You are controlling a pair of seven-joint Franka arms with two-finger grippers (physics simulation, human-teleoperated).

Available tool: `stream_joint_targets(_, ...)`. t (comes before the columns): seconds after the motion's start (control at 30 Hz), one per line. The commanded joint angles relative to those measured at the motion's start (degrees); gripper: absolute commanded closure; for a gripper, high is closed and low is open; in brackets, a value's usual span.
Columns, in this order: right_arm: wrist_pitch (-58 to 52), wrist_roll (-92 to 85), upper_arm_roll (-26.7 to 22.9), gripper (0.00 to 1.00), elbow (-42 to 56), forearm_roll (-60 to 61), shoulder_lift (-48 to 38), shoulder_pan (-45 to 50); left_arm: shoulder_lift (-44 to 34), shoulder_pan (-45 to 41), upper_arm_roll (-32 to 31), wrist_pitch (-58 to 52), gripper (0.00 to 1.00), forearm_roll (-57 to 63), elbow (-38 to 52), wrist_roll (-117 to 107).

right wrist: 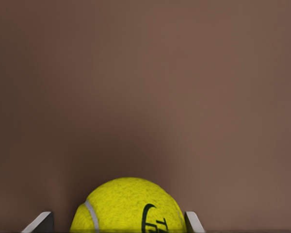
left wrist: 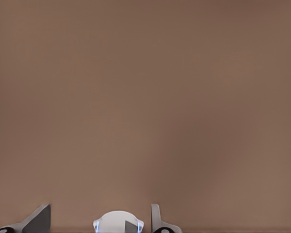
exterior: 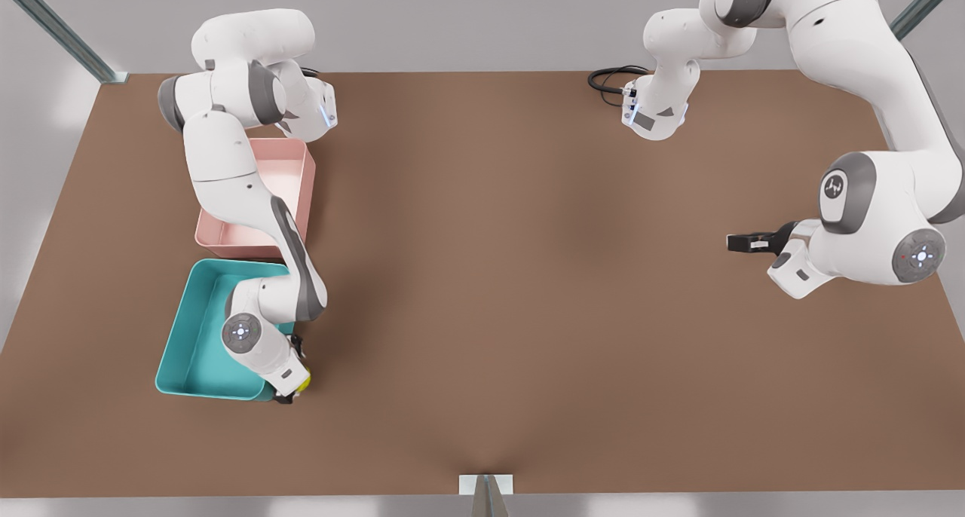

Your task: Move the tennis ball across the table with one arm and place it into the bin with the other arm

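The tennis ball (right wrist: 128,206), yellow-green with a white seam and dark print, sits on the brown table (exterior: 528,291) just off the near corner of the teal bin (exterior: 188,344). In the front view a sliver of the ball (exterior: 304,381) peeks out beside the wrist. My right gripper (exterior: 290,390) (right wrist: 119,221) is lowered over the ball and open, one finger on each side, with a small gap showing on one side. My left gripper (exterior: 733,242) (left wrist: 101,216) waits open and holding nothing at the front view's right, above bare table.
A pink tub (exterior: 290,166) stands directly behind the teal bin, partly covered by the right arm. A black cable (exterior: 611,76) lies at the table's far edge. Metal frame posts stand at the corners and at the near edge (exterior: 486,494).
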Motion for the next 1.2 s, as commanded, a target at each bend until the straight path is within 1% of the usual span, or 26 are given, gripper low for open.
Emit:
stream_joint_targets(0.0,1.41,0.70,-0.07,0.00,0.03,0.03,0.30,0.00,0.03,0.01,0.01,-0.23,0.00,0.03,-0.03,-0.08)
stream_joint_targets(0.27,2.38,2.28,-0.24,0.01,0.03,-0.06,0.83,0.00,0.21,0.01,0.01,-0.93,0.00,-0.06,-0.11,-0.08)
stream_joint_targets(0.3,2.38,2.29,-0.24,0.14,0.03,-0.15,0.83,0.09,0.21,0.01,-0.07,-1.02,0.00,-0.06,-0.11,-0.08)
stream_joint_targets(0.33,2.38,2.29,-0.24,0.35,0.03,-0.23,0.83,0.27,0.21,0.01,0.01,-1.28,0.00,-0.06,-0.11,-0.08)
stream_joint_targets(0.37,2.38,2.29,-0.24,0.43,0.12,-0.32,0.83,0.27,0.12,0.01,0.01,-1.37,0.00,0.03,-0.11,-0.08)
stream_joint_targets(0.43,2.38,2.29,-0.24,0.54,0.38,-0.32,0.83,0.71,0.12,0.01,0.01,-1.37,0.00,-0.06,-0.11,-0.08)
stream_joint_targets(0.5,2.29,2.37,-0.24,0.55,0.47,-0.15,0.56,1.06,0.21,0.01,0.01,-1.37,0.00,0.03,-0.11,-0.08)
stream_joint_targets(0.67,1.50,2.46,-0.15,0.55,0.65,0.38,-0.67,1.06,0.21,0.01,0.01,-1.37,0.00,0.03,-0.11,-0.08)
stream_joint_targets(0.7,0.01,2.90,0.02,0.55,0.65,0.47,-2.16,1.50,0.12,0.01,-0.07,-1.37,0.00,0.03,-0.03,-0.08)
stream_joint_targets(0.77,-4.39,7.12,0.11,0.55,0.65,0.38,-5.24,1.67,0.12,-0.08,-0.07,-1.37,0.00,0.03,-0.03,-0.08)
stream_joint_targets(0.83,-13.35,10.28,0.55,0.54,2.49,0.21,-8.57,1.32,0.03,-0.08,-0.07,-1.72,0.00,0.03,0.15,-0.17)
stream_joint_targets(0.93,-23.72,9.41,0.46,0.54,2.49,-0.32,-13.94,-2.80,-0.05,-0.08,-0.07,-1.81,0.00,-0.06,0.15,-0.26)
stream_joint_targets(1.0,-24.34,9.40,0.29,0.54,2.05,-0.67,-13.41,-6.32,-0.05,-0.08,-0.07,-1.72,0.00,0.03,0.15,-0.26)
stream_joint_targets(1.1,-22.68,9.32,-1.12,0.54,1.79,-1.99,-11.22,-7.56,0.03,-0.17,-0.07,-1.63,0.00,-0.06,0.15,-0.26)
stream_joint_targets(1.13,-22.41,9.76,-2.00,0.35,1.79,-1.73,-10.34,-7.56,0.03,-0.17,-0.07,-1.55,0.00,-0.06,0.15,-0.26)
stream_joint_targets(1.17,-21.62,10.19,-2.09,0.00,1.79,-1.46,-9.90,-7.56,0.12,-0.17,-0.07,-1.55,0.00,-0.06,0.15,-0.26)
